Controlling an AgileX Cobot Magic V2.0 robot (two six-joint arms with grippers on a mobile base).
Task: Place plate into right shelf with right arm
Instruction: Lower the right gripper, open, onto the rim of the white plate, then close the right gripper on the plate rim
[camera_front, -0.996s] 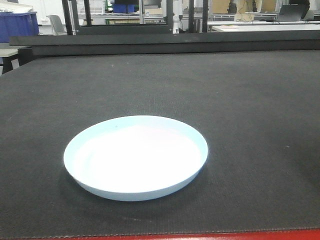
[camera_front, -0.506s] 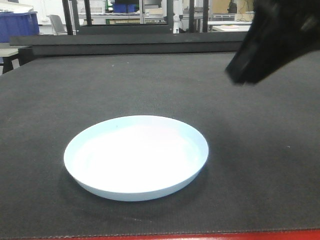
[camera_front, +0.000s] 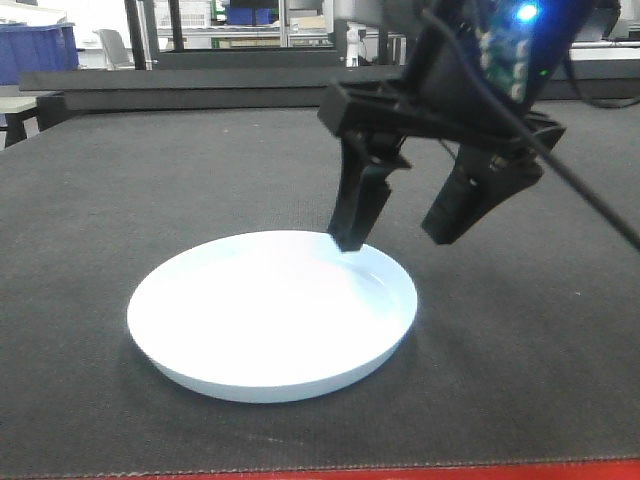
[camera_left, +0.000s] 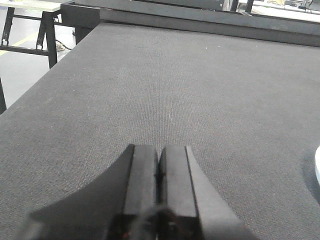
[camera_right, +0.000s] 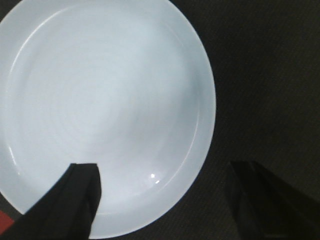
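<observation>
Pre-grasp step: the right gripper is hovering spread wide and empty, straddling the far-right rim of the plate, which is lying flat on the dark mat. Next move probably needs lowering, then pinching that rim. The left gripper is sitting clenched on nothing.

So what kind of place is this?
Likely a lab or workshop: metal shelving at the back, a big blue bin, and a workbench covered in dark matting.
</observation>
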